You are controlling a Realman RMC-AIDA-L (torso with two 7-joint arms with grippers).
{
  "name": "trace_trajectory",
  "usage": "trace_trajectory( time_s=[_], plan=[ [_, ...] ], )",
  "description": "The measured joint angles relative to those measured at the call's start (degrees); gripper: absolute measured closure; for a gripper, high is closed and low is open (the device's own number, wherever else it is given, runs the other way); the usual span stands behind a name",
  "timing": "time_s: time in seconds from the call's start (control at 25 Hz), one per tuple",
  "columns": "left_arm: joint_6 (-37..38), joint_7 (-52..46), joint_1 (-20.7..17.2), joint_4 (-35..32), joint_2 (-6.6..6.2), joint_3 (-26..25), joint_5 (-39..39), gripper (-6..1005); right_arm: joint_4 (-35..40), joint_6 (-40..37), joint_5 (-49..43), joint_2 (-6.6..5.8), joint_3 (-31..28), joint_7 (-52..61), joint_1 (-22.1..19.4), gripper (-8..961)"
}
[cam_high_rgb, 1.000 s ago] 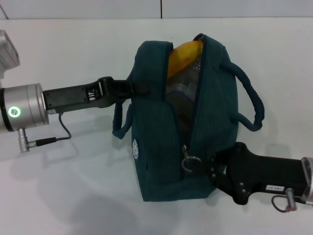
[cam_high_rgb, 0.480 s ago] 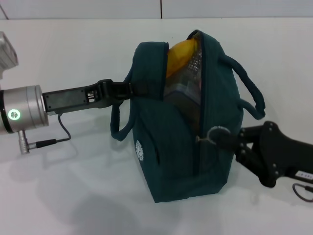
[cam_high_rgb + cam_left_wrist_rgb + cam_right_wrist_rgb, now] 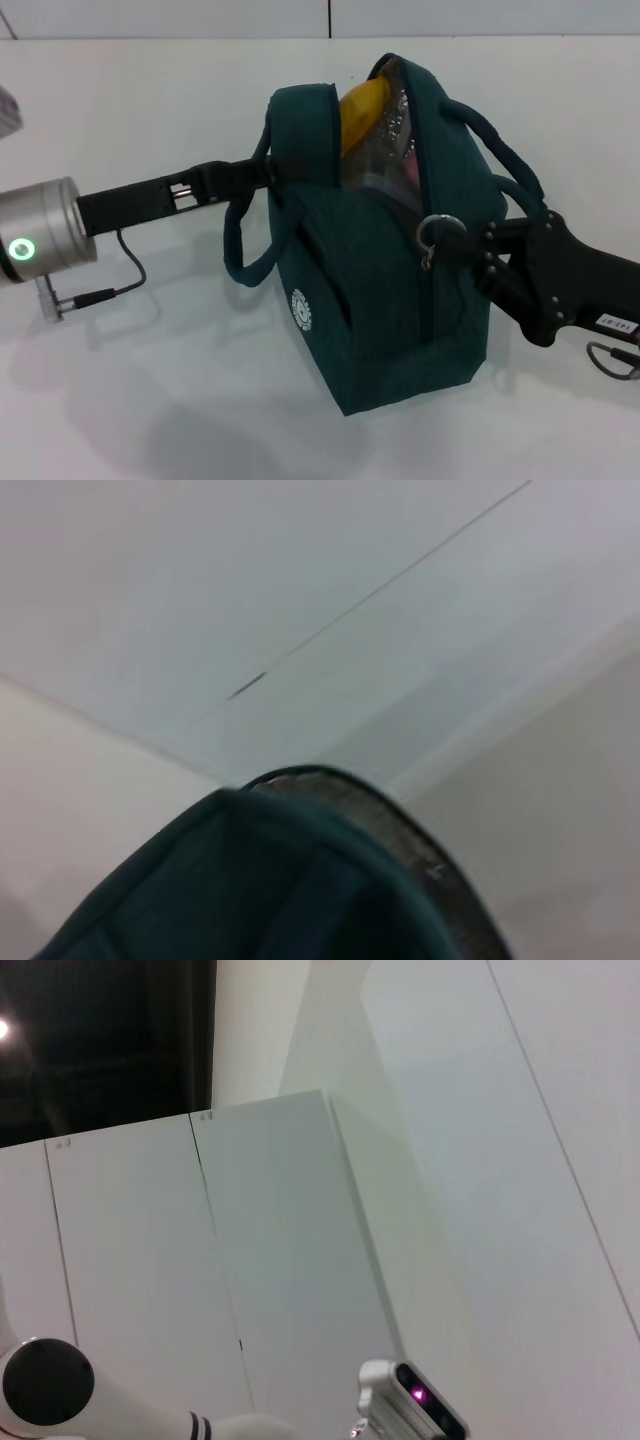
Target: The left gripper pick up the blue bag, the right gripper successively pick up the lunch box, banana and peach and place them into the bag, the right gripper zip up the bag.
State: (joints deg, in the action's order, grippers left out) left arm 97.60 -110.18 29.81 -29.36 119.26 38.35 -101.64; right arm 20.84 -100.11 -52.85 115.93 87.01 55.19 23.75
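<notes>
The blue bag (image 3: 380,290) stands tilted on the white table in the head view. My left gripper (image 3: 262,178) is shut on its left upper edge by the handle. The zipper is closed along the lower front; the top stays open. My right gripper (image 3: 452,248) is shut on the metal zipper pull (image 3: 428,232), about halfway up the bag's front. The banana (image 3: 360,108) pokes out of the opening, above the clear lunch box (image 3: 385,160). The peach shows pink through the box. The left wrist view shows mostly white surfaces, with teal bag fabric (image 3: 250,880) at the bottom.
The white table (image 3: 130,380) spreads around the bag, with its back edge near the top of the head view. The bag's loose handles (image 3: 510,165) stick out to both sides. The right wrist view shows white wall panels (image 3: 300,1260), a dark area at the top left and part of a robot arm at the bottom.
My right gripper has pulled the zipper pull up the bag's front from near the bottom to mid-height. The bag has tilted and shifted right. The left gripper kept its hold.
</notes>
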Motion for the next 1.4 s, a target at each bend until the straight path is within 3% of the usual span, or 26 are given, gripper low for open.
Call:
trace_trajectory(
  time_s=[0.32,0.6,0.96,1.4],
  plan=[
    [6.5,7.9,-3.4,0.0,0.00,-0.3,5.8,525,-0.1,0.6,0.4,0.00,-0.3,0.0,0.0,940],
    [12.9,16.1,-6.3,0.1,-0.18,-0.1,6.5,373,-0.1,0.7,3.3,0.16,-0.1,0.1,0.4,939],
    [14.1,24.0,-10.0,0.7,-0.03,0.7,6.0,123,-0.2,5.2,6.1,0.26,3.4,2.1,6.7,937],
    [8.0,37.7,-11.9,4.6,0.33,-0.9,7.4,152,0.5,12.0,6.4,0.26,4.5,2.5,14.1,935]
  ],
)
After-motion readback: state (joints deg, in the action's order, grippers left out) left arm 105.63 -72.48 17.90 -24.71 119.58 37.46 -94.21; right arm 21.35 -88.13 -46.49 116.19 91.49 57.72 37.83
